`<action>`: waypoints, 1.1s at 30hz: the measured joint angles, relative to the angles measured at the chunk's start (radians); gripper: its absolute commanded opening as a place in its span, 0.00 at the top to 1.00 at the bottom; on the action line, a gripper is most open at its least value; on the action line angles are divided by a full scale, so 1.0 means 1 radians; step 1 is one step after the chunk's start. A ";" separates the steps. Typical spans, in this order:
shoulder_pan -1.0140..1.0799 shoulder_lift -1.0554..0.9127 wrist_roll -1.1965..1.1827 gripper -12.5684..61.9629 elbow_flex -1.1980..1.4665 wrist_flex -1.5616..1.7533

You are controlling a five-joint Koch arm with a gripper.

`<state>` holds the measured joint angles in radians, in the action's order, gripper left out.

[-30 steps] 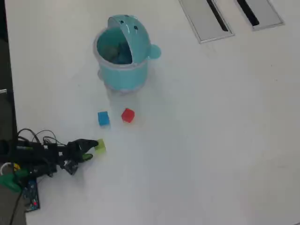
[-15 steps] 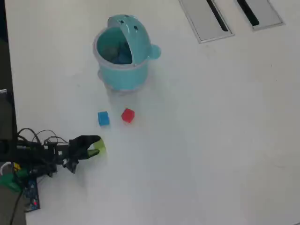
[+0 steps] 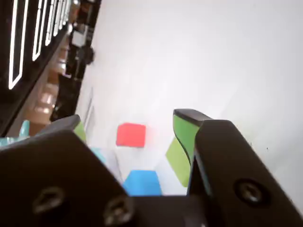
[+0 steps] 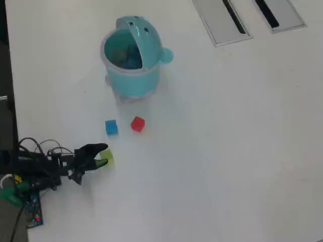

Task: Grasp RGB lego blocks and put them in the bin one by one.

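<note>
In the overhead view the light-teal bin (image 4: 132, 70) stands at the upper left with its domed lid swung back. The blue block (image 4: 111, 127) and the red block (image 4: 137, 123) lie side by side below it. The yellow-green block (image 4: 107, 157) lies lower left, right at the tip of my gripper (image 4: 97, 156). In the wrist view my gripper (image 3: 130, 118) is partly open. The yellow-green block (image 3: 178, 160) lies on the table beyond the right finger (image 3: 185, 126). The red block (image 3: 131, 135) and the blue block (image 3: 142, 182) show between the jaws, on the table beyond.
Two grey slotted panels (image 4: 222, 20) (image 4: 280, 12) are set in the white table at the top right. Cables and a small circuit board (image 4: 33, 212) lie by the arm's base at the lower left. The table's dark left edge (image 4: 6, 101) runs close to the arm.
</note>
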<state>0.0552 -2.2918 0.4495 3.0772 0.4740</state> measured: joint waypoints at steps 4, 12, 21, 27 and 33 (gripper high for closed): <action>-0.041 0.000 0.118 0.40 0.008 0.149; -0.118 0.000 0.230 0.41 0.009 0.256; -0.196 0.000 0.468 0.41 -0.104 0.252; -0.247 0.000 0.739 0.41 -0.160 0.172; -0.307 0.000 0.920 0.41 -0.298 0.041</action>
<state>-0.2516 -2.2918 1.3698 2.7796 0.5154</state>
